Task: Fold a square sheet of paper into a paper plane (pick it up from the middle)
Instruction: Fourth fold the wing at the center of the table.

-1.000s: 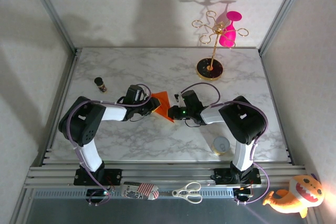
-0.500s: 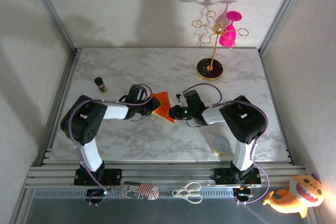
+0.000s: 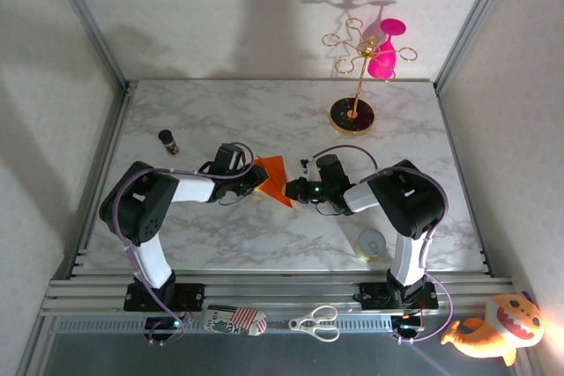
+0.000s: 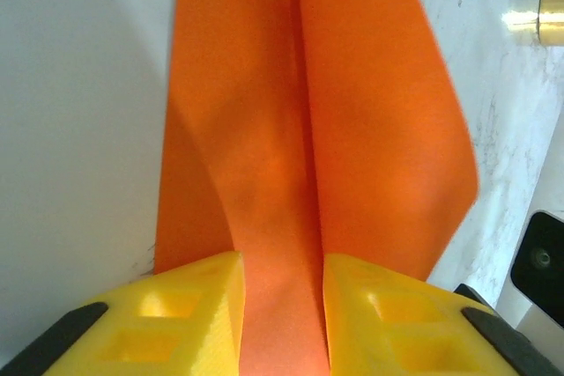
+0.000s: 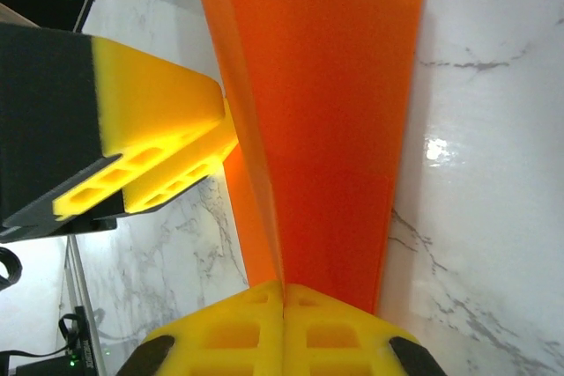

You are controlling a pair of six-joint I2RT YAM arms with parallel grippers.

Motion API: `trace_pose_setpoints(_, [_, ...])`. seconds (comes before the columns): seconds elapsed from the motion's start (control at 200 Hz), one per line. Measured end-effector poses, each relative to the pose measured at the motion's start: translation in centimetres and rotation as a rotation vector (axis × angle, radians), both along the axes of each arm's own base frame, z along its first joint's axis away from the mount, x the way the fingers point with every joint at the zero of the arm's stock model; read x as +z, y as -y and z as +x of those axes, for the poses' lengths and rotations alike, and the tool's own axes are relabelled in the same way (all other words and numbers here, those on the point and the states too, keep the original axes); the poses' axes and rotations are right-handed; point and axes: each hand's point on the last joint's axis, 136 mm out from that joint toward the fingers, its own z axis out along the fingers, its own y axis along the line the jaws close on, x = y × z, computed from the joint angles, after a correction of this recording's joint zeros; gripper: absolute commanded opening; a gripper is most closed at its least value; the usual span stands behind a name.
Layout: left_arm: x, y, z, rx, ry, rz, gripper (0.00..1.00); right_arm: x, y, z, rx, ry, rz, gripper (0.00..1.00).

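Observation:
The square sheet of paper [image 3: 275, 173], bright orange and folded into a pointed shape with a lengthwise crease, is between both grippers at the middle of the table. My left gripper [image 3: 261, 179] is part open at its left side. In the left wrist view the yellow fingers [image 4: 194, 297] stand a little apart, with a raised fold of the paper [image 4: 352, 129] filling the gap at the left gripper [image 4: 282, 261]. My right gripper [image 3: 291, 189] is shut on the near tip. In the right wrist view the paper [image 5: 335, 129] runs into the closed seam of the right gripper [image 5: 284, 288].
A gold stand on a black round base [image 3: 352, 114] holds a pink glass [image 3: 385, 50] at the back right. A small dark bottle [image 3: 167, 140] stands at the left, a round tin [image 3: 371, 244] near the right arm. Scissors [image 3: 315, 323] and an orange plush toy [image 3: 493, 328] lie off the front edge.
My right gripper has turned a little at the paper's near edge. The left gripper and the paper have stayed where they were.

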Motion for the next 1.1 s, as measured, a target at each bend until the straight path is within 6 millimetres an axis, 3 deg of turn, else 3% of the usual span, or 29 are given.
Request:
trace_pose_setpoints(0.356, [1.7,1.0,1.1,-0.046,0.046,-0.012,0.42,-0.3,-0.1,-0.1,0.036,0.027,-0.009,0.04])
trace_pose_setpoints(0.571, [0.7,1.1,1.0,-0.069,0.034,0.006,0.48,-0.3,-0.1,-0.2,0.048,0.033,-0.008,0.07])
trace_pose_setpoints(0.836, [0.6,1.6,1.2,-0.093,0.024,0.042,0.55,0.1,-0.5,-0.1,0.069,0.033,-0.005,0.21])
trace_pose_setpoints(1.102, [0.4,1.9,1.2,-0.114,0.019,0.109,0.55,0.0,-0.5,-0.1,0.075,0.022,-0.018,0.18])
